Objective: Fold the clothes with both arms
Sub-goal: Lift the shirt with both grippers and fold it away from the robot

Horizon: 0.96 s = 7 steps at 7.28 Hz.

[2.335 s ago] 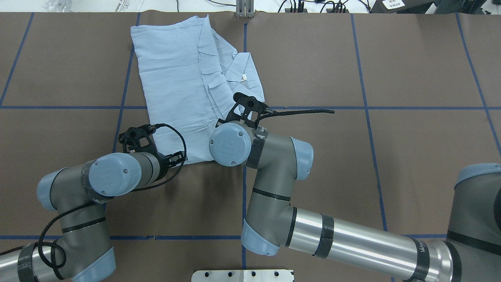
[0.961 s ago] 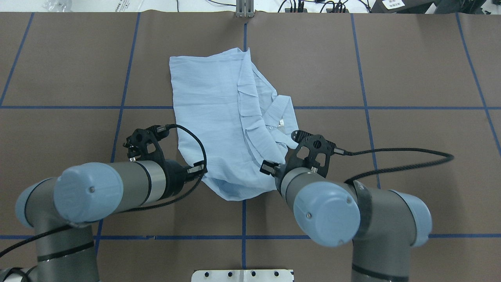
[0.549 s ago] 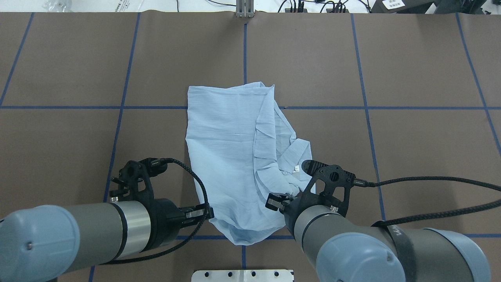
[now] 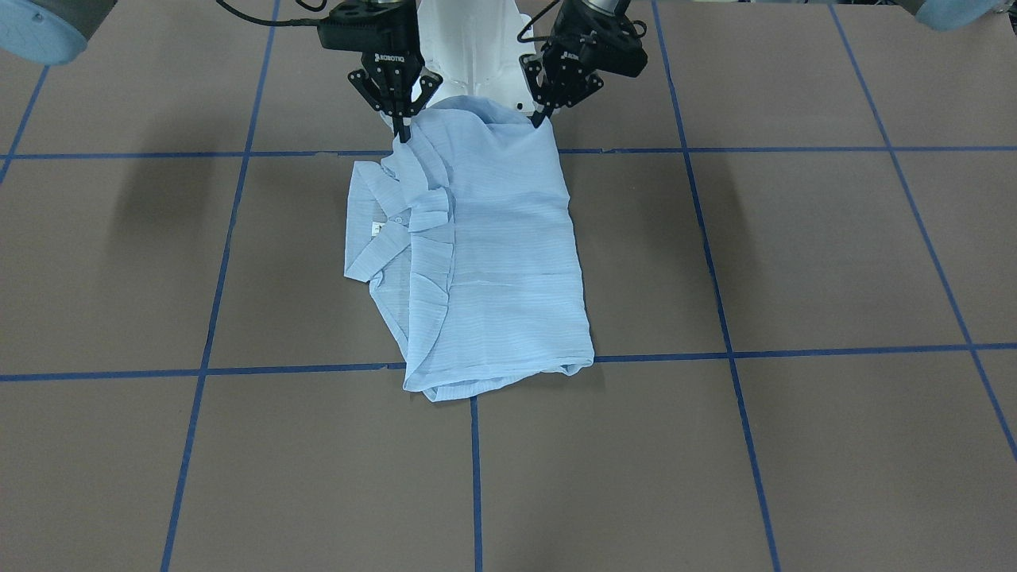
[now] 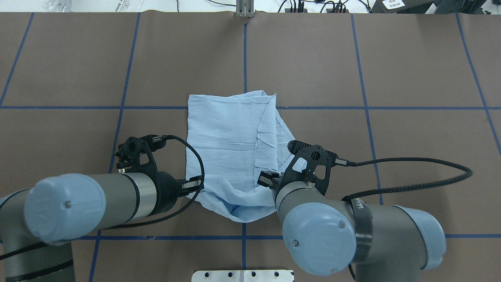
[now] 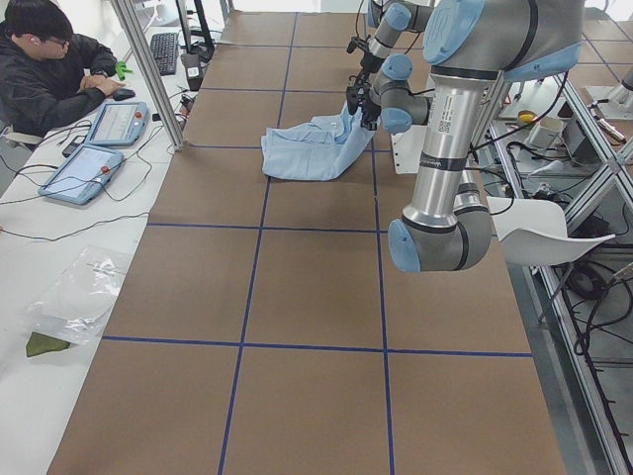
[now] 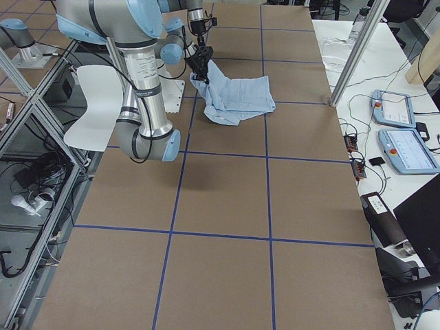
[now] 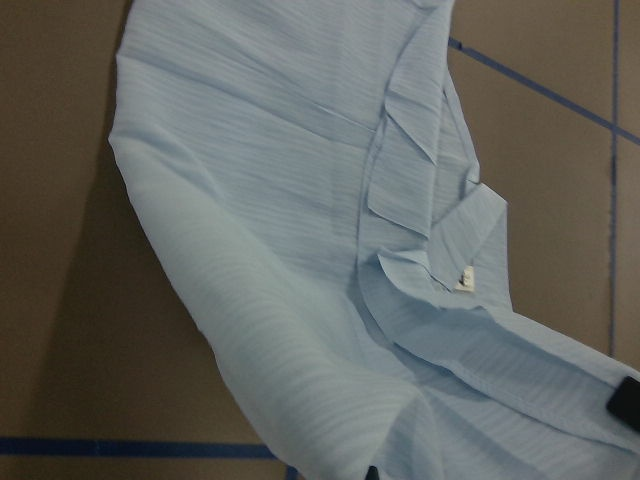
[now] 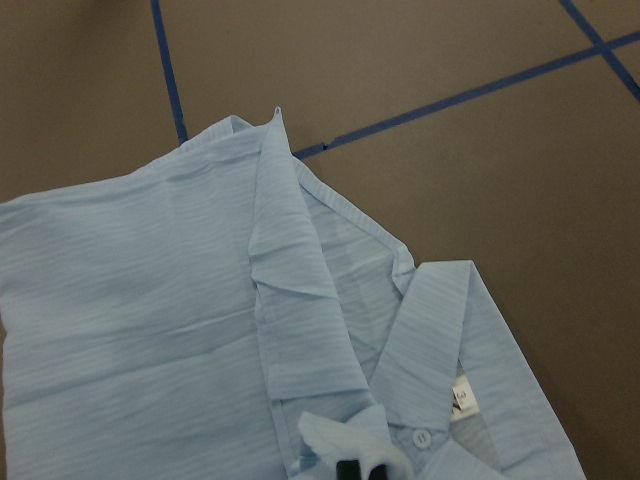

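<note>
The shirt (image 5: 225, 137) is thin, crinkly, semi-sheer cloth. The tabletop (image 5: 411, 58) is matt brown. The arms (image 5: 113, 196) show satin grey metal.

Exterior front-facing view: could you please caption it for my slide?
Left gripper and right gripper pinch the shirt at its raised edge nearest the robot.

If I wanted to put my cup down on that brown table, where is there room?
Plenty: the brown blue-lined table is bare on either side of the thin light blue striped shirt and beyond it. Crowded is the robot's near middle, where the left pincer and right pincer pinch the shirt's lifted edge.
</note>
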### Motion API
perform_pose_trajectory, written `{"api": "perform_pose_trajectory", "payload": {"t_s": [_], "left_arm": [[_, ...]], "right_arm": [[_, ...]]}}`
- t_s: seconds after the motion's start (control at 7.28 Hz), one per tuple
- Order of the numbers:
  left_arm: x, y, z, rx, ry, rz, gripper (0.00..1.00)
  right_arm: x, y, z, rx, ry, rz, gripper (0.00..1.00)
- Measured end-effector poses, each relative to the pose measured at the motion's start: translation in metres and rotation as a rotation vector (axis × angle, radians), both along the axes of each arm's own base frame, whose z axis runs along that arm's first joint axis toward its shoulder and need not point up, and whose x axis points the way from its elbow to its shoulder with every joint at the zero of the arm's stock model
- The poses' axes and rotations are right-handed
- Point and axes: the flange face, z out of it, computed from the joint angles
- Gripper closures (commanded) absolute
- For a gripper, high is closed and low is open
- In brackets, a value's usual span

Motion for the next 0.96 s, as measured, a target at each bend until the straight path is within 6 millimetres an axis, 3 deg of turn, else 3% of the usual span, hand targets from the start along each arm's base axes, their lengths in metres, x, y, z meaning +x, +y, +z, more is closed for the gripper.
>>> {"api": "perform_pose_trajectory", "payload": {"t_s": [0.14,0.41,0.69,0.96], "left_arm": [[-0.010,-0.035,0.006,0.030,-0.038,-0.050,1.00],[-0.020,-0.090,-0.002,0.068,-0.067,-0.126,1.00],[-0.001,-0.136,-0.009,0.076,-0.100,-0.169,1.00],[0.026,-0.180,0.009,0.107,-0.170,-0.173,1.00]], "right_arm": [[-0.007,-0.029,0.003,0.021,0.002,0.030,1.00],[-0.018,-0.082,0.000,0.058,0.012,0.078,1.00],[-0.029,-0.123,-0.003,0.074,0.056,0.104,1.00],[-0.055,-0.163,0.015,0.088,0.080,0.119,1.00]]}}
